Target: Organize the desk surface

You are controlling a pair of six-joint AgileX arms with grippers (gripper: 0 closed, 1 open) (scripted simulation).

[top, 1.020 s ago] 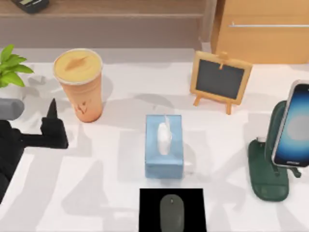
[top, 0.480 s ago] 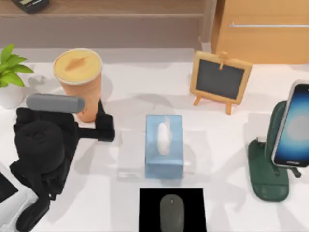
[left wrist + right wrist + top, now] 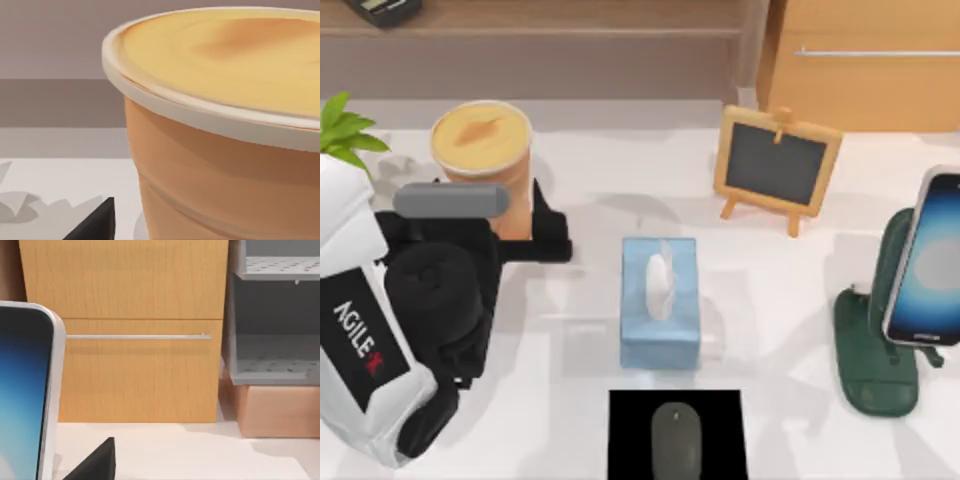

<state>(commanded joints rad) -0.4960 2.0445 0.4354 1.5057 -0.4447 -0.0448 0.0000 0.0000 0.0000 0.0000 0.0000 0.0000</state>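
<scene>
Left gripper (image 3: 535, 232) of the AgileX pair sits low at the base of the orange cup (image 3: 483, 165), its black fingers spread to either side of the cup's lower wall, at the left of the desk surface (image 3: 580, 350). Whether the pads actually press the cup cannot be told from above. From the left wrist camera the cup (image 3: 225, 130) looms very close, its pale rim and yellow-orange lid towering over one dark fingertip (image 3: 95, 225).

Behind the gripper the left arm's black wrist and white casing reach in from the table's lower left corner, beside a potted green plant (image 3: 342, 130) at the left edge.

Across the white tabletop, a blue tissue box (image 3: 660, 303) stands at centre, with a grey mouse (image 3: 676, 440) on a black square mat (image 3: 677, 433) just in front of it. A small wooden-framed chalkboard easel (image 3: 776, 160) stands toward the back right, and a phone (image 3: 925, 260) leans in a dark green stand (image 3: 876, 350) at the right edge. A tan wooden cabinet (image 3: 865, 60) with a metal handle rises behind the table's far right corner.

The right wrist camera faces that cabinet (image 3: 125, 330), with the phone's edge (image 3: 30, 390) close by and one dark fingertip (image 3: 95, 462) of the right arm's gripper at the frame's edge; its state cannot be told.
</scene>
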